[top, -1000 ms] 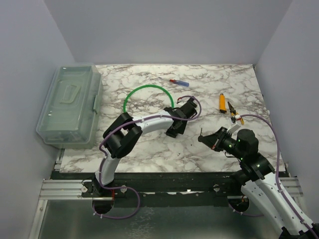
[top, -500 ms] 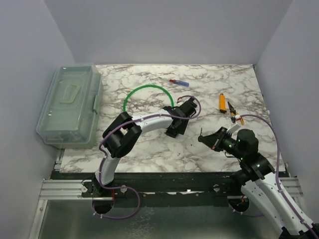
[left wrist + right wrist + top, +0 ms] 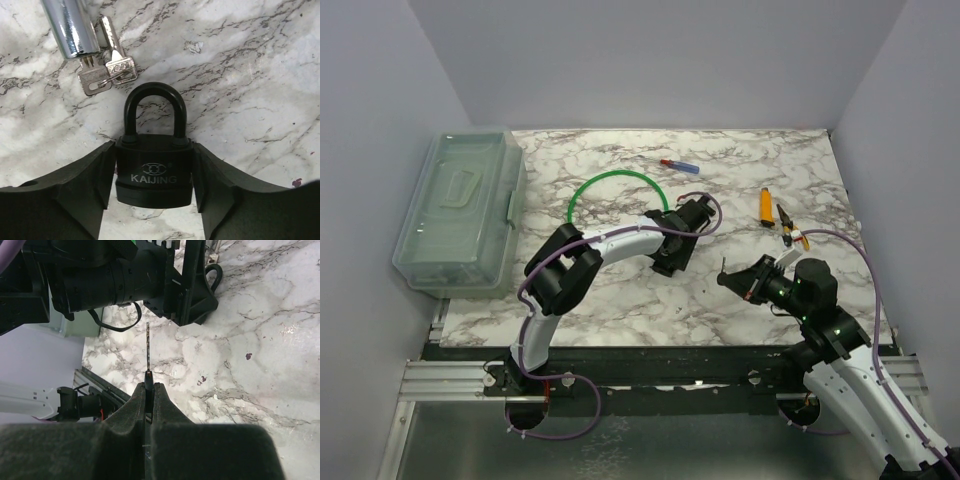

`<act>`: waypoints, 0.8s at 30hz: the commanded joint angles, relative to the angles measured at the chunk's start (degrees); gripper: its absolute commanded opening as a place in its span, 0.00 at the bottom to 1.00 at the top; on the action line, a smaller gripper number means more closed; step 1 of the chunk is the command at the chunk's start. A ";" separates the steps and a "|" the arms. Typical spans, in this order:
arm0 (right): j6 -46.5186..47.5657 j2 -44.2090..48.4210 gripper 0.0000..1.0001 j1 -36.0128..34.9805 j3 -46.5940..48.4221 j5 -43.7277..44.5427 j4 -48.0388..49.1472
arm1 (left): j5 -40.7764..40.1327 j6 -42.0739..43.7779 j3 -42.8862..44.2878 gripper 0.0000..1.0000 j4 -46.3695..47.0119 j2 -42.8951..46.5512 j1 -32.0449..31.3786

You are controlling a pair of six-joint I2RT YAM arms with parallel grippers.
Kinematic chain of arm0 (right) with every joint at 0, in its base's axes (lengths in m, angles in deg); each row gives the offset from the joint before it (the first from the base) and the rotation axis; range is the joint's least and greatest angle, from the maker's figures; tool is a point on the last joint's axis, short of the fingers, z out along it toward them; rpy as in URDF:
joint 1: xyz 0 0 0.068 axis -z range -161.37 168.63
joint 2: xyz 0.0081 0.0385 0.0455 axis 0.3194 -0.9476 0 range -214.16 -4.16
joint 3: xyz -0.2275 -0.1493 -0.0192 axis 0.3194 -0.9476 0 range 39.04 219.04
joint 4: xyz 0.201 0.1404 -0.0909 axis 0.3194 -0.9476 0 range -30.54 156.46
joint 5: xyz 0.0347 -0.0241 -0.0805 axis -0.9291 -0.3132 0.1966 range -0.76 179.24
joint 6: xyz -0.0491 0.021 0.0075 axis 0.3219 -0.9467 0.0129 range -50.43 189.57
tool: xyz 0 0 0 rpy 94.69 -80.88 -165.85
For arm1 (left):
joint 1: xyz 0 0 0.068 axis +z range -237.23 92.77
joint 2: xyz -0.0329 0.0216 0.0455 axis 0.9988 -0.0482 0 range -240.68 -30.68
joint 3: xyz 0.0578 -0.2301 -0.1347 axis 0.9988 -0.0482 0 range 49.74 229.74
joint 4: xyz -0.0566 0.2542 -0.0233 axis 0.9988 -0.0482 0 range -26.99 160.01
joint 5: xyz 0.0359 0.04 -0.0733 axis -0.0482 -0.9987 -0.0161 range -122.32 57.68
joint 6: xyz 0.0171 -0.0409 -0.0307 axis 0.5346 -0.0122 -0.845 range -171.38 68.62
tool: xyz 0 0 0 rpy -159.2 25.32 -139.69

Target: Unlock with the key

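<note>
Your marble table [image 3: 620, 300] fills the middle of the top view. A clear plastic box [image 3: 460, 215] with its lid on sits at the table's left edge.

Your left gripper [image 3: 672, 255] is at the centre of the frame, low over the marble. Your right gripper [image 3: 735, 280] is in the lower right, pointing towards it but apart from it.

A green cable loop [image 3: 610, 178] lies just above and to the left of the left gripper.

In the left wrist view, the left jaws are closing on the body of a black padlock [image 3: 154, 172] marked KAIJING. It is in the lower centre of the frame. Its shackle is seated in the body and points to the top of the frame.

A chrome cylinder [image 3: 72, 27] lies in the upper left of that view, with 2 spare keys [image 3: 107, 72] at its end, just beside the shackle.

In the right wrist view, the right jaws are pressed together on the key [image 3: 148, 347]. It shows edge-on at centre frame, its blade aimed at the left gripper.

On the right of the top view lie an orange tool [image 3: 766, 205] and small pliers [image 3: 790, 230]. A red and blue pen [image 3: 678, 165] lies at upper centre.
</note>
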 commanded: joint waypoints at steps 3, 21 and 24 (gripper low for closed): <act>-0.08 0.01 0.00 0.30 1.54 0.22 -1.40 | 1.91 1.97 1.16 0.38 -3.80 -2.40 0.42; -0.21 -0.40 0.00 0.30 2.73 0.82 -3.08 | 4.11 -6.60 4.29 0.00 -5.19 8.10 5.52; -0.99 -0.61 0.00 0.30 2.69 0.87 -2.38 | 3.97 -6.74 6.53 0.00 -7.70 8.59 6.55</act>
